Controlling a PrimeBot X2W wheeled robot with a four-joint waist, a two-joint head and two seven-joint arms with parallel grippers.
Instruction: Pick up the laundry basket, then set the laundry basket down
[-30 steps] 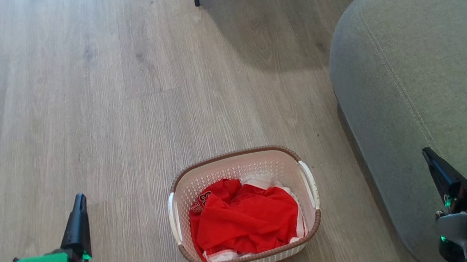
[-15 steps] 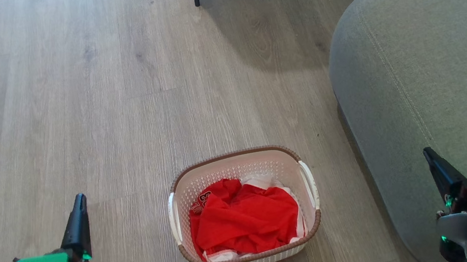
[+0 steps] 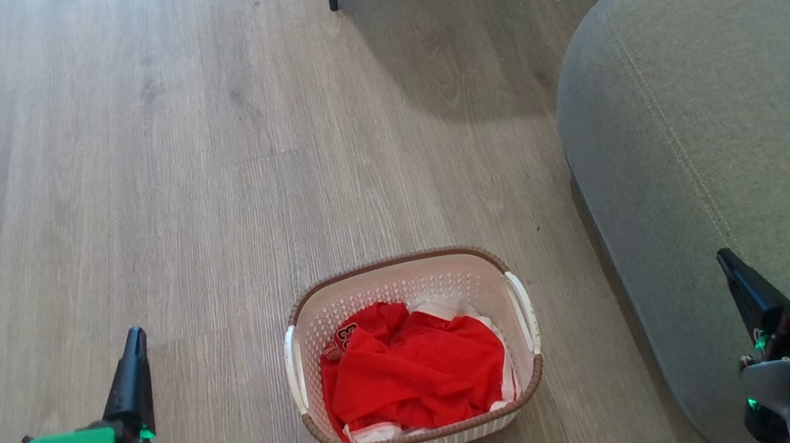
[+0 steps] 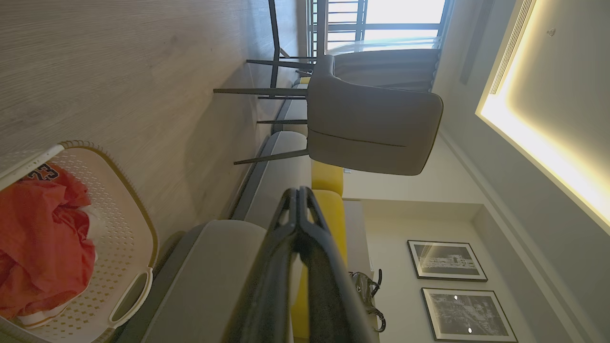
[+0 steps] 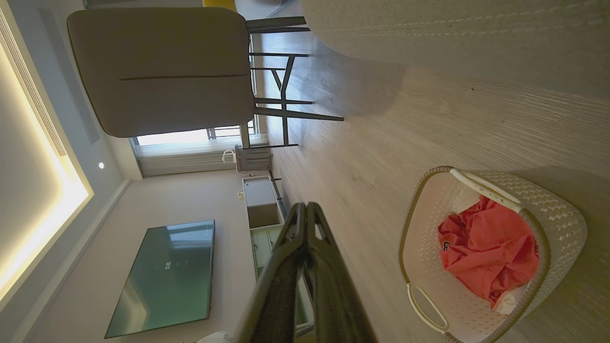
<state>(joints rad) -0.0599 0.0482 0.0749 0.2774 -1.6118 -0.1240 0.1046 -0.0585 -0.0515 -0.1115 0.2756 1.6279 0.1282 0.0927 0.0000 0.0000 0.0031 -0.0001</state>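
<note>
Change over the last second: none that I can make out in the head view; the laundry basket (image 3: 401, 262) sits on the same floorboards, and both my grippers hold their places either side of it.
Meaning for the task: the basket rests flat on the floor (image 3: 196, 166) with neither gripper on it. That fits a basket waiting to be lifted as well as one already set back down, and I cannot tell which.
My left gripper (image 3: 134, 340): fingers pressed together with nothing between them, well to the left of the basket's left handle (image 3: 293, 364).
Basket's place: upright on the floor between my grippers, rim level, nearer the sofa than the open boards.
Contents: a crumpled red garment (image 3: 411, 373) with dark numerals fills most of it; white cloth (image 3: 456, 308) shows at the far right and along the near edge.
My right gripper (image 3: 720, 255): also closed and empty, in front of the sofa's edge, well apart from the right handle (image 3: 529, 315).
Sofa (image 3: 728, 121): grey, just right of the basket, not touching it.
</note>
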